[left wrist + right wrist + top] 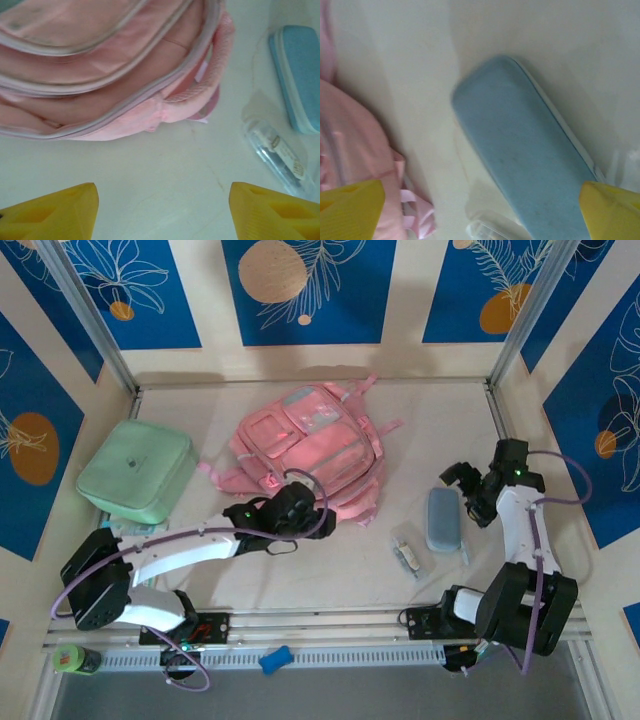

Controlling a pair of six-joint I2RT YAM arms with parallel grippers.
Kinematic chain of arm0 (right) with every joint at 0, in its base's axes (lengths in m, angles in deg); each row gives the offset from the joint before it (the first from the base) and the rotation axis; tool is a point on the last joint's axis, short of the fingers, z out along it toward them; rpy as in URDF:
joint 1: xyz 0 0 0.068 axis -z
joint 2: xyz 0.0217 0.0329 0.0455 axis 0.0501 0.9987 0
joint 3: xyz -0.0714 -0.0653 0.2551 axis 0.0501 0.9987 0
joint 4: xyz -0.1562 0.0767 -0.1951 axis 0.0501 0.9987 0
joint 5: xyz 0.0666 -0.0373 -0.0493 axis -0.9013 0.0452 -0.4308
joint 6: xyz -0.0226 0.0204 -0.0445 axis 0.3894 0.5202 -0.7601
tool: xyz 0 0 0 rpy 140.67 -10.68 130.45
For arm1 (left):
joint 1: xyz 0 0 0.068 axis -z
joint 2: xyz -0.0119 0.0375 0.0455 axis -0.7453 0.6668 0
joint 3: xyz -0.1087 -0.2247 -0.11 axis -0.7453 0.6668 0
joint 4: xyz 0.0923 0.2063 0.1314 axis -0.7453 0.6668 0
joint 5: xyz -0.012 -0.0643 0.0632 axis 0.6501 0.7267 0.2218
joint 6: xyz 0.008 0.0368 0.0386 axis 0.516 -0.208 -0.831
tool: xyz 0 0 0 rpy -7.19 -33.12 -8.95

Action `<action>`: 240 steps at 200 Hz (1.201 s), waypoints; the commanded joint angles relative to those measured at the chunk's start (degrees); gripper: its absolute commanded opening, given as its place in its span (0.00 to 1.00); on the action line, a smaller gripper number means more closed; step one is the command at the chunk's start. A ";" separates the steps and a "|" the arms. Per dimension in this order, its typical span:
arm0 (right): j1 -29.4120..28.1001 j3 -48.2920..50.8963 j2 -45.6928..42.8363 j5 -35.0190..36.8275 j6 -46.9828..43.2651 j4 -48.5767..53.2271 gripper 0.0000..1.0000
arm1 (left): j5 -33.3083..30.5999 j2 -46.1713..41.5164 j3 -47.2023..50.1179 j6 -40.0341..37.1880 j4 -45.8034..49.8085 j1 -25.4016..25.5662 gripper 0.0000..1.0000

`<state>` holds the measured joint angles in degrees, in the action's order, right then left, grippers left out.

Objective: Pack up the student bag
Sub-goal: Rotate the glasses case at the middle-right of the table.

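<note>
The student bag (312, 452), a large pink backpack with zip pockets, lies flat in the middle of the table. My left gripper (297, 506) hovers at the bag's near edge. In the left wrist view its yellow fingers (55, 215) stand wide apart over bare table, open and empty, with the bag (100, 75) just ahead. My right gripper (466, 492) hangs open over a pale blue case (443, 520). In the right wrist view that case (520, 155) lies between and ahead of the spread yellow fingertips (612, 210), untouched.
A clear plastic pen box (410, 552) lies left of the blue case, near the bag's corner. A mint green square soft case (137, 472) sits at the left. Patterned walls and metal posts enclose the table. A small blue item (275, 660) lies on the front rail.
</note>
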<state>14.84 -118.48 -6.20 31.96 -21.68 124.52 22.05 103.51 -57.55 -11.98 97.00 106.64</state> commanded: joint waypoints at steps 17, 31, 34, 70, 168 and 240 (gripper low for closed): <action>3.08 6.38 -0.22 -5.43 2.96 -2.81 0.99 | 0.42 2.62 -2.12 2.15 -5.20 2.04 0.71; 4.30 8.52 -0.13 -5.83 3.58 -3.82 0.99 | 0.44 2.93 -1.87 2.38 -5.89 2.40 0.72; 4.30 8.85 -0.13 -5.71 3.63 -4.00 0.99 | 0.44 3.04 -1.78 2.39 -6.11 2.45 0.72; 2.83 11.63 1.17 -9.94 5.61 -6.30 0.99 | -0.60 2.94 -1.98 1.71 -5.28 2.45 0.76; -13.67 8.16 -1.90 3.63 6.80 -0.03 0.99 | -5.38 -1.67 -5.23 -4.55 3.67 1.51 0.86; -16.76 4.09 8.04 4.02 5.90 1.39 0.99 | -6.07 -3.74 -2.95 -5.73 3.81 -0.39 0.90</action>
<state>-1.13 -112.20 -1.61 35.34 -15.30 124.63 17.07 100.17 -61.25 -15.90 98.68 107.43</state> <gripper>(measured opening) 0.991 0.899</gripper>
